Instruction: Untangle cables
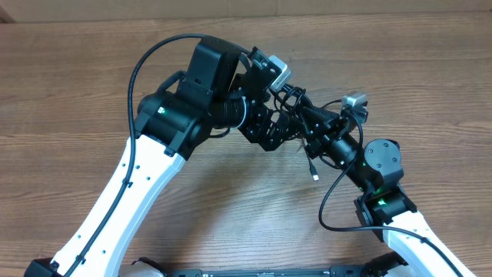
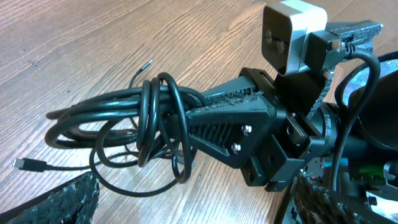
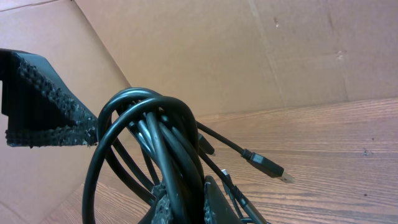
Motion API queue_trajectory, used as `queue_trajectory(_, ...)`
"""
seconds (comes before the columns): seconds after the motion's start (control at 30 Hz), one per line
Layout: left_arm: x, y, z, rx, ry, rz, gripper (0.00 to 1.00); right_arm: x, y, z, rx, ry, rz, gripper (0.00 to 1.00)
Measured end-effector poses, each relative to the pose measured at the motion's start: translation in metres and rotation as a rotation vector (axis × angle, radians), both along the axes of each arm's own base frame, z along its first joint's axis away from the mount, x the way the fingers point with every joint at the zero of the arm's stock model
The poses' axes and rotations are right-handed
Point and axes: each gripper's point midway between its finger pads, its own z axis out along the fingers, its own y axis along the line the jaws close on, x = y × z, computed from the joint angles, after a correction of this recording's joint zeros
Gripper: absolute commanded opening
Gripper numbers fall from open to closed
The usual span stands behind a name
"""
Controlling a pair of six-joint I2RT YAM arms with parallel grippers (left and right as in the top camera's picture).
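Though largely hidden overhead, the cables sit clamped in right jaws; left jaws gape.

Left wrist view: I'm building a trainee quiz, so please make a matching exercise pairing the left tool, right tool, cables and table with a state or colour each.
Column one:
1. left tool
2. right tool
3. cables
4. table

Column two:
A. brown wood
B. shut on the bundle
C. wide open
D. black, looped together

Pairs: 1-C; 2-B; 3-D; 4-A
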Motion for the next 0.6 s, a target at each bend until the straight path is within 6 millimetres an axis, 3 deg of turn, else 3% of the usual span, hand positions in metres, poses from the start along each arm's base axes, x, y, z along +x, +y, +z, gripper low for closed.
queue_trajectory(0.6,0.017,-0.026,-0.031,0.014,0.038,-0.036,1.00,0.000,0.000,0.000,0.000,0.001,-0.002,0.07)
